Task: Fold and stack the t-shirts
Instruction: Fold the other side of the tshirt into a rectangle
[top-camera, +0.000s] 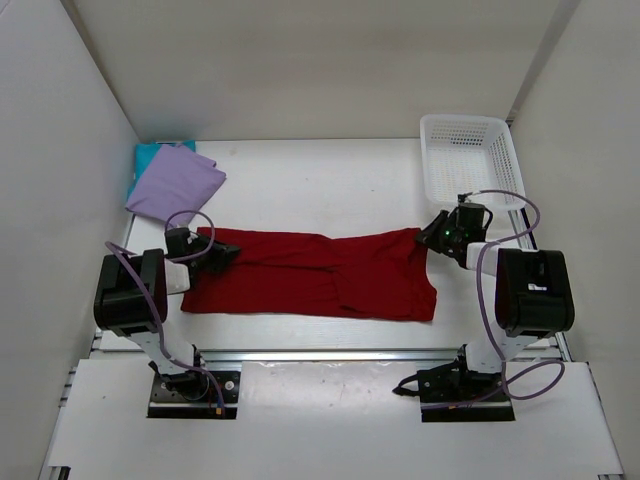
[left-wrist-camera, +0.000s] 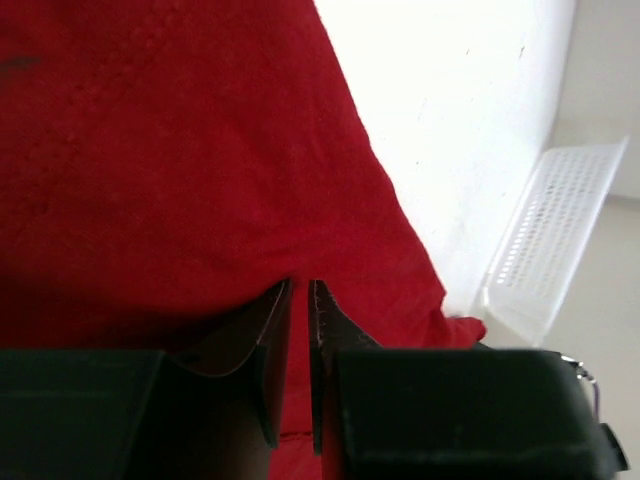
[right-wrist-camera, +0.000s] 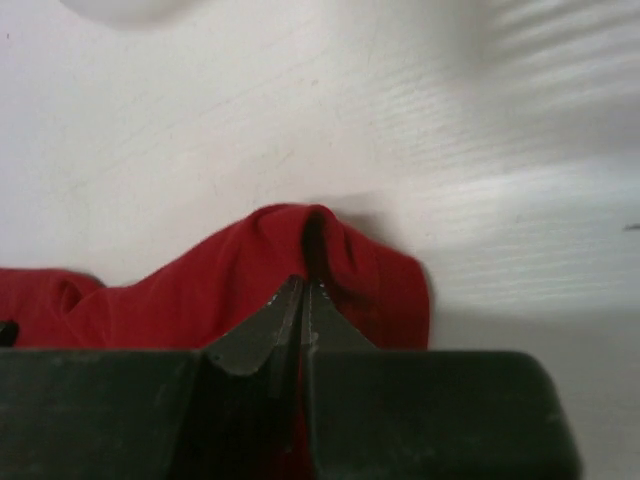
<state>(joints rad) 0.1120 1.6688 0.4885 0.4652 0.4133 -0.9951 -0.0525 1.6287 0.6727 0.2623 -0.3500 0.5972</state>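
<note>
Arm bases (top-camera: 185, 388) sit at bottom of top view. Red t-shirt (top-camera: 320, 275) lies just beyond them as a long flat band across the counter (top-camera: 320, 185), between both arms. Left pincer (top-camera: 225, 253) is on its left end, well in from the far-left corner, right pincer (top-camera: 432, 232) on its far-right corner. Lavender t-shirt (top-camera: 172, 185) is folded at far left, lying on the teal t-shirt (top-camera: 150, 155), which only peeks out behind it. White basket (top-camera: 428, 150) at far right, nothing visible in it.

Left wrist: left pincer (left-wrist-camera: 300, 285) clenched to a thin slit with red t-shirt (left-wrist-camera: 180, 150) cloth in it, reads as a pinch well in from the edge. Basket (left-wrist-camera: 560, 230) and bare counter (left-wrist-camera: 450, 100) beyond.

Right wrist: right pincer (right-wrist-camera: 304, 282) clamped on a raised pucker of red t-shirt (right-wrist-camera: 200, 290); corner is lifted off the counter (right-wrist-camera: 250, 120).

Status, imo: 2 of 3 done and stacked. Red looks partway, narrowed lengthwise but not folded short. Remaining: cross-fold, then place on lavender.
</note>
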